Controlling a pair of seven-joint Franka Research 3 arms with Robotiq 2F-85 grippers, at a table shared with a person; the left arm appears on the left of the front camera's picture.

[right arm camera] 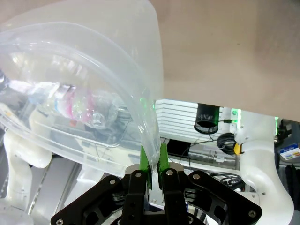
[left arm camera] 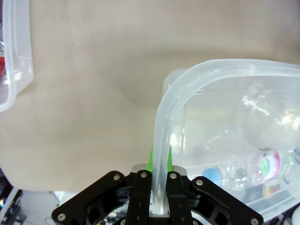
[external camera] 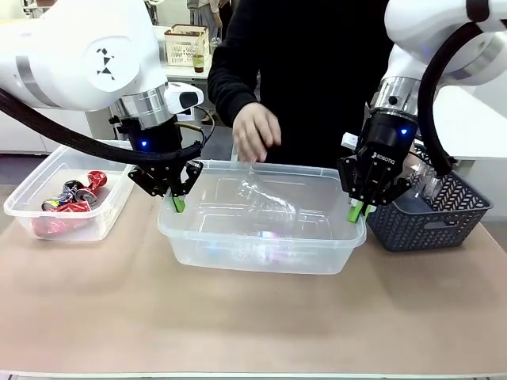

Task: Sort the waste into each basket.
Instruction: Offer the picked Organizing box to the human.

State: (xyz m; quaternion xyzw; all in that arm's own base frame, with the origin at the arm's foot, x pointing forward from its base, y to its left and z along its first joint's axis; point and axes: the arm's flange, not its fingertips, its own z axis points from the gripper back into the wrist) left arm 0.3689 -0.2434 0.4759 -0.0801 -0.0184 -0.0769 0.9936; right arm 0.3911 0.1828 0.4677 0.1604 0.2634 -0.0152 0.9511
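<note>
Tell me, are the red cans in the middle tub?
No, the red cans lie in the smaller tub at the left.

I see a dark blue lattice-sided basket [external camera: 428, 215] at the right end of the tan table [external camera: 253, 317], and a small wicker basket [external camera: 186, 43] far behind.

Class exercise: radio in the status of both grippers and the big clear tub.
Left gripper, right gripper shut on middle tub's rims. Bottles inside. Person's hand above.
</note>
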